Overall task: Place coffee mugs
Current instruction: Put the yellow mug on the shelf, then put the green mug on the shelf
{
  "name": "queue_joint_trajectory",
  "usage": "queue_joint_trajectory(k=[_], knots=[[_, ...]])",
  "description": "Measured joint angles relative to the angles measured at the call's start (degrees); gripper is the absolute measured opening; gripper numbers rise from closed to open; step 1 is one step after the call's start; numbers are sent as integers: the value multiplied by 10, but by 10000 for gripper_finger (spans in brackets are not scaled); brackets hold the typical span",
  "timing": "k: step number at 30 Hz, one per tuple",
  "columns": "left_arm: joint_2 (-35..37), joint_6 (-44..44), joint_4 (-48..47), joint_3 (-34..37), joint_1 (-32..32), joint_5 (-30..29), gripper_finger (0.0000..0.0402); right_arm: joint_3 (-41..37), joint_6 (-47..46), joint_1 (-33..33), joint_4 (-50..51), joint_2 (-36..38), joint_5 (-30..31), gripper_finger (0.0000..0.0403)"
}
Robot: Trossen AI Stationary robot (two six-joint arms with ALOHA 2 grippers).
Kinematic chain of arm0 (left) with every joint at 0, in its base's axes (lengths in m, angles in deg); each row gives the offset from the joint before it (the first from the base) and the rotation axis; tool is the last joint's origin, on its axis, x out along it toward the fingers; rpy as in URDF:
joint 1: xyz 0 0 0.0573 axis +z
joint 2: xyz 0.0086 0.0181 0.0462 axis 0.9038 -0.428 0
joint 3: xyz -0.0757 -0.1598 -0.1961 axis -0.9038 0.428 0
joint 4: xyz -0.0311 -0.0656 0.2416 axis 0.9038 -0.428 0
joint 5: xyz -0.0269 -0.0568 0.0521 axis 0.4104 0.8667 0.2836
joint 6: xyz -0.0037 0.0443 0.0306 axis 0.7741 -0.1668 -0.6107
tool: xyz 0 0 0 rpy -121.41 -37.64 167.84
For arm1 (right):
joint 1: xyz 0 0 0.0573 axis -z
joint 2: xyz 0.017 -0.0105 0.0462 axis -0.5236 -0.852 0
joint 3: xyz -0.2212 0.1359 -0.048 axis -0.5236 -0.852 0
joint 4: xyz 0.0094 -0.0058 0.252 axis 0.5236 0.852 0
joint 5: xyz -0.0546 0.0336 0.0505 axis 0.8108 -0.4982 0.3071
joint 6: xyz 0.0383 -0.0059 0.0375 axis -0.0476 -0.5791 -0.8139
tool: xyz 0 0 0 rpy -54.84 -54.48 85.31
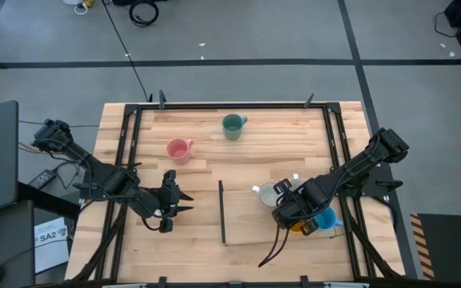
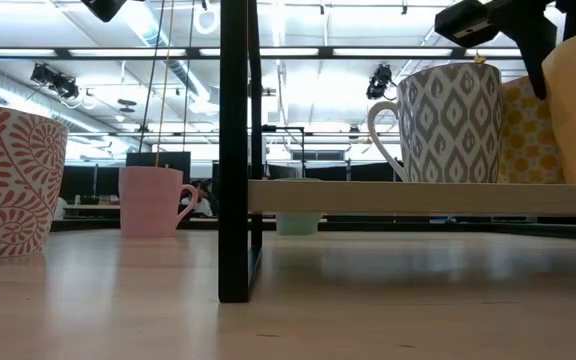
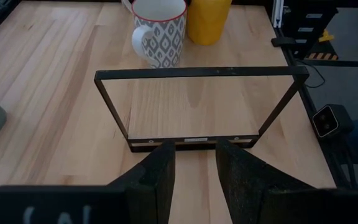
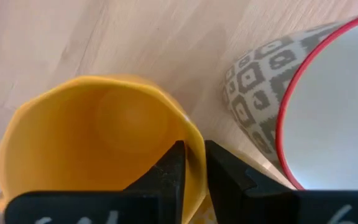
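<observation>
High view: straight down, far. Low view: table level, facing across. Wrist views close; both show the grey-patterned mug (image 3: 160, 34).

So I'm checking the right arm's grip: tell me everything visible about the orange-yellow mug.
The orange-yellow ceramic mug is plain, glossy and empty, standing upright on the raised wooden shelf beside the grey-patterned white mug. The right gripper straddles its rim, one finger inside and one outside, jaws narrow. Only a bit of its handle is visible.
</observation>
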Motion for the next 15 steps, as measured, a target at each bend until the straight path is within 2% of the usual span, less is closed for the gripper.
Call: queue_joint_trajectory(k=[8, 15], knots=[[0, 0, 0, 0, 0, 0, 123, 0, 0, 0, -1, 0, 0, 109], [0, 0, 0, 0, 0, 0, 123, 0, 0, 0, -1, 0, -1, 113]])
